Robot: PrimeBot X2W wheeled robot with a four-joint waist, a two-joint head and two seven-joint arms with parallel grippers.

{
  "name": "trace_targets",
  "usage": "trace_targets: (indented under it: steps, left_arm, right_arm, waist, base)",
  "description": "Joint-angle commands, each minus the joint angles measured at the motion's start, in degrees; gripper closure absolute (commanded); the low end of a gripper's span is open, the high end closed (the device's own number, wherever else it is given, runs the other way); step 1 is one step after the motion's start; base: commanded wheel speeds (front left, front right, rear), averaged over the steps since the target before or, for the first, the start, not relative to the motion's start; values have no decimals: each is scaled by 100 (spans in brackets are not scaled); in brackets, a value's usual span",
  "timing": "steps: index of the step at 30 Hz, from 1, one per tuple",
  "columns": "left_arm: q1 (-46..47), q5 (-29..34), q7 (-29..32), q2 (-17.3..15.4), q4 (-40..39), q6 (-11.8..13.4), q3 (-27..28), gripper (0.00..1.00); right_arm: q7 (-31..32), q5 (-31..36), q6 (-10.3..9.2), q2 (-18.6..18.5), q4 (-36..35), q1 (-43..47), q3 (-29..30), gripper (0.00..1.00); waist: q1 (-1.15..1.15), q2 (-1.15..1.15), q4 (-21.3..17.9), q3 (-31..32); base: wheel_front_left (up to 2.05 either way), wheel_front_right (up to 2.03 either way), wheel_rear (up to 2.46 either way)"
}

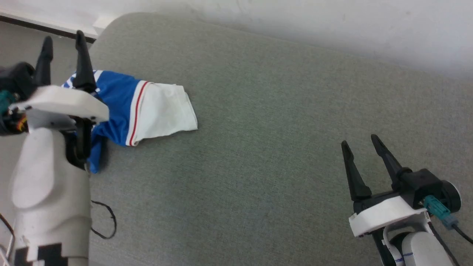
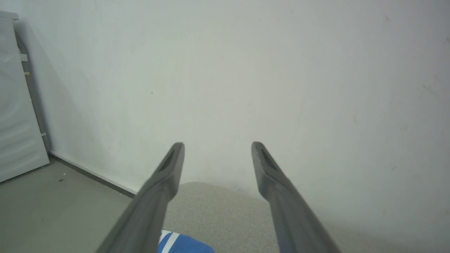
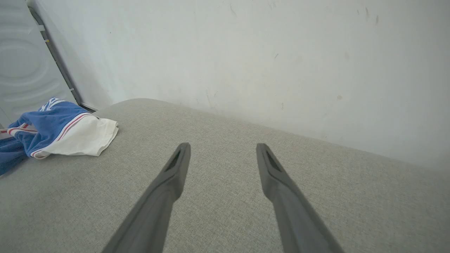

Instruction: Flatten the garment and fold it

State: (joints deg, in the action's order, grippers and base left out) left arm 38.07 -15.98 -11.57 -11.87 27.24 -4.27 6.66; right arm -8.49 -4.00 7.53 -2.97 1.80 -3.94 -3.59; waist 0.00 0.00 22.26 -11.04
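**Left gripper (image 1: 63, 37) and right gripper (image 1: 359, 140) hanging wide, shirt (image 1: 118, 96) in a heap**

Holding nothing, the left gripper is hovering over the shirt, the right gripper well apart. A grey cushion (image 1: 258, 147) is carrying it all; the shirt is lying bunched near its left edge — soft, light, likely going limp once lifted. Its white sleeve (image 1: 166, 109) is lying flattest, so that hem — or the red-striped seam (image 1: 137, 107) — is looking like the cleanest pinch.

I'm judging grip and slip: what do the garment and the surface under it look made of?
The garment: soft matte cloth, probably cotton knit; it bunches and creases. The surface: grey-green woven upholstery, matte; fine weave shows, and the rounded edge suggests padding.
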Motion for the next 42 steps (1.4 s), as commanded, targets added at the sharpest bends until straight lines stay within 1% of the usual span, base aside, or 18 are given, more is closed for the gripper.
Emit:
trace_targets:
  steps: [1,2,8,15,18,22,26,28,30,31,32,33,39,42]
  left_arm:
    - [238,-52,131,-117,241,-63,20,0]
    - [238,-52,131,-117,241,-63,20,0]
    - [967,-226,805,-624,1336,-164,68,0]
    - [1407,-618,2096,-1128,2743,-262,153,0]
    - [1477,-759,2695,-1250,3171,-277,171,0]
    - [1455,-897,3345,-1407,3640,-259,226,0]
    - [1332,-979,3847,-1484,4044,-140,261,0]
    - [1265,-952,3983,-1519,4165,-76,220,0]
    - [1206,-942,4256,-1509,4294,-69,167,0]
    - [1191,-957,4345,-1505,4332,-45,166,13]
    - [1175,-942,4394,-1508,4353,-19,142,78]
    - [1160,-923,4449,-1516,4371,-14,110,100]
    - [1185,-871,4459,-1568,4351,-25,-5,100]
    - [1221,-779,4236,-1637,4227,1,-99,100]
  right_arm:
    - [30,44,-4,10,-51,-126,5,0]
    - [30,44,-4,10,-51,-126,5,0]
    - [90,117,-4,10,-128,-296,-56,0]
    - [113,147,-4,10,-140,-458,-128,0]
    - [109,151,-4,10,-134,-502,-132,0]
    - [104,163,-4,10,-117,-549,-167,0]
    - [96,149,-4,10,-117,-602,-215,0]
    - [100,145,-4,10,-120,-627,-231,0]
    - [103,142,-4,10,-117,-630,-231,0]
    - [106,146,-4,10,-117,-630,-227,0]
    - [109,149,-4,10,-116,-631,-224,0]
    - [112,146,-4,10,-109,-634,-225,0]
    - [87,96,-4,10,-46,-628,-217,0]
    - [50,46,-4,10,15,-586,-213,0]
  waist:
    - [0,0,-232,-254]
    - [0,0,-232,-254]
    - [0,0,-529,-571]
    - [0,0,-926,-853]
    - [0,0,-1029,-935]
    - [0,0,-1138,-1036]
    - [0,0,-1221,-1118]
    - [0,0,-1254,-1150]
    - [0,0,-1268,-1156]
    - [0,0,-1272,-1157]
    - [0,0,-1277,-1155]
    - [0,0,-1284,-1145]
    - [0,0,-1280,-976]
    - [0,0,-1268,-799]
  base:
    - [0,0,0]
    - [0,0,0]
    - [0,0,0]
    - [0,0,0]
    - [0,0,0]
    - [0,0,0]
    - [0,0,0]
    - [0,0,0]
    - [0,0,0]
    - [0,0,0]
    - [0,0,0]
    - [0,0,0]
    - [0,0,0]
    - [0,0,0]
